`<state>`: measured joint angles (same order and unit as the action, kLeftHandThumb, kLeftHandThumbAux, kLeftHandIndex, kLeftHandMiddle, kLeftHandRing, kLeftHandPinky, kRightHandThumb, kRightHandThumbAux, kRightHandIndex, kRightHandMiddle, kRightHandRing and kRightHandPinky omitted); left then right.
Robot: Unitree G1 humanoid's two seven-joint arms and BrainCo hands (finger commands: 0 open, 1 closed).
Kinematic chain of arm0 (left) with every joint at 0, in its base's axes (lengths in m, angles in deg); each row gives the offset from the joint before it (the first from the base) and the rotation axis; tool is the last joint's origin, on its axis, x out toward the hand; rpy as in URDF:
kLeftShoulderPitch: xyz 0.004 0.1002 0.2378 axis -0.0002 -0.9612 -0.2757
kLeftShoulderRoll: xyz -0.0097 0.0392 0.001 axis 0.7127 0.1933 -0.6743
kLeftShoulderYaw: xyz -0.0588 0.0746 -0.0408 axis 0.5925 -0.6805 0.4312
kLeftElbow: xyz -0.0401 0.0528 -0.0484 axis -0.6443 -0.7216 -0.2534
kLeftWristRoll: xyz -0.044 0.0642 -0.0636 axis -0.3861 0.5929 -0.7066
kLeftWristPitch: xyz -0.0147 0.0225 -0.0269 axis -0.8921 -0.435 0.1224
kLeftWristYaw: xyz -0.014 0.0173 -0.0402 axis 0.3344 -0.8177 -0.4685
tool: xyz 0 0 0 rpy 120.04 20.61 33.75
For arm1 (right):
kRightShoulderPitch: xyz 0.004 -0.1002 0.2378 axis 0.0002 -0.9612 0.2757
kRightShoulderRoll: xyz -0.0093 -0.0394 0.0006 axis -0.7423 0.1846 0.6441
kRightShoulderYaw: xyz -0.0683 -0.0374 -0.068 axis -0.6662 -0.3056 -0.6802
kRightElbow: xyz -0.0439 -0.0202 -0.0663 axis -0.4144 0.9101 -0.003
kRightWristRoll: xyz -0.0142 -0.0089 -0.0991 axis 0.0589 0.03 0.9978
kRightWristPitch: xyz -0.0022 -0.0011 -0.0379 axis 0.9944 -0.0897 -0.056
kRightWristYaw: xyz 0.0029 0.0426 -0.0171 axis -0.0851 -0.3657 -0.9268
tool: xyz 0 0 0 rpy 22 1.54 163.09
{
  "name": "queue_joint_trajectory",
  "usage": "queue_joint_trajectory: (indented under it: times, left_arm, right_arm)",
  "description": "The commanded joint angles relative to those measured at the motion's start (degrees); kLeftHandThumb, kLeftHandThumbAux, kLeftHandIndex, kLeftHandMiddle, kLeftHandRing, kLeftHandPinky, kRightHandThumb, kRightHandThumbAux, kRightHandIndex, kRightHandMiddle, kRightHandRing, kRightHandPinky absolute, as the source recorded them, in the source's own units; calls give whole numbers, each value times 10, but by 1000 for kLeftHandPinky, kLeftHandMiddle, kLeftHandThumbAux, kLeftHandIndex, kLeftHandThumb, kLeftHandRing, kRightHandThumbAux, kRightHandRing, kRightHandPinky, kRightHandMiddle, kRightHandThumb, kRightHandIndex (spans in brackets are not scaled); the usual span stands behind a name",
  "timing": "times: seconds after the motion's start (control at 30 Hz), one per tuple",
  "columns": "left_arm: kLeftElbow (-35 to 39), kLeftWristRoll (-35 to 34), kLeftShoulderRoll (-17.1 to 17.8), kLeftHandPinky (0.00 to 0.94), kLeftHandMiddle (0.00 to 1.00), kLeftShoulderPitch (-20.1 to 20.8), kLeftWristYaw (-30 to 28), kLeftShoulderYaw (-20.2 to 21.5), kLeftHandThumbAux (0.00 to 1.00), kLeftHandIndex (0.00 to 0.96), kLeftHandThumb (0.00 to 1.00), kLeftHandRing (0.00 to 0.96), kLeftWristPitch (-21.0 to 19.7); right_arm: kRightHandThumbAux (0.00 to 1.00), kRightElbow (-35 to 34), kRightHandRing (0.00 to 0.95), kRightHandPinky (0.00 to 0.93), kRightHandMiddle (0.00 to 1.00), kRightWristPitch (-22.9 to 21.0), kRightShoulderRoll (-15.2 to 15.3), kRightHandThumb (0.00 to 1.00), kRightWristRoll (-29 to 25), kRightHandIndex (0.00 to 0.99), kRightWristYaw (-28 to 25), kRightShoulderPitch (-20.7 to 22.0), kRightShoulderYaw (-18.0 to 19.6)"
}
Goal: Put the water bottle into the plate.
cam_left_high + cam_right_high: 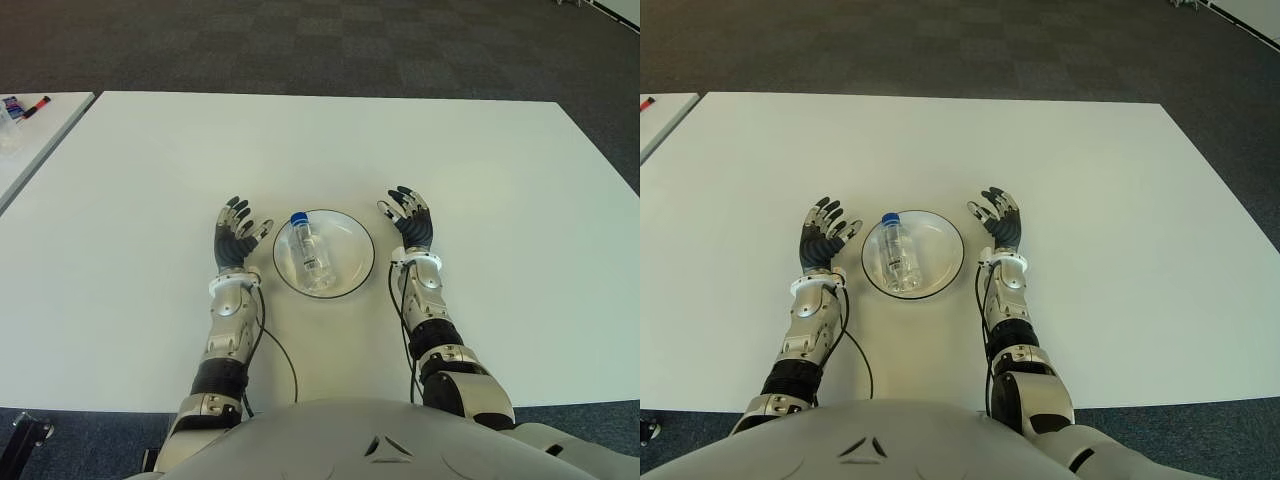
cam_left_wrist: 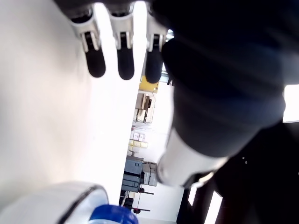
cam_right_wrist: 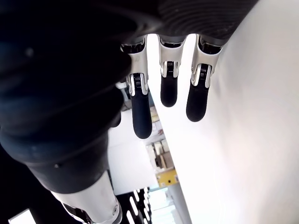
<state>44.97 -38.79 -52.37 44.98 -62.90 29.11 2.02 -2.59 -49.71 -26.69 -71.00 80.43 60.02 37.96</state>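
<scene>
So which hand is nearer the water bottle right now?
The left hand, slightly. The water bottle lies in the left half of the plate, so the left hand, open beside the plate's left rim, is closer than the right hand, open off its right rim.

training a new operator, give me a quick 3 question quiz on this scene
1. True or false: the water bottle lies on its side in the plate.
2. Which hand holds the bottle? A) left hand B) right hand C) neither
3. Fill in: the bottle's cap is ____ in colour.

Key: 1 true. 2 C, both hands show open, one on each side of the plate. 3 blue.
</scene>
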Motion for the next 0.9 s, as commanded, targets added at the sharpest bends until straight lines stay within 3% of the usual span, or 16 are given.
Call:
queue_joint_trajectory:
  times: [0.03, 0.9]
  left_arm:
    - [0, 0, -22, 191, 195, -8, -3, 2, 998, 165, 102, 173, -16]
    - [3, -5, -28, 196, 197, -9, -2, 4, 998, 165, 121, 176, -13]
  right_arm:
    - [938, 14, 353, 361, 353, -32, -19, 204, 2, 285, 4, -30, -3]
    - [938, 2, 339, 343, 338, -34, -8, 194, 21, 275, -5, -39, -22]
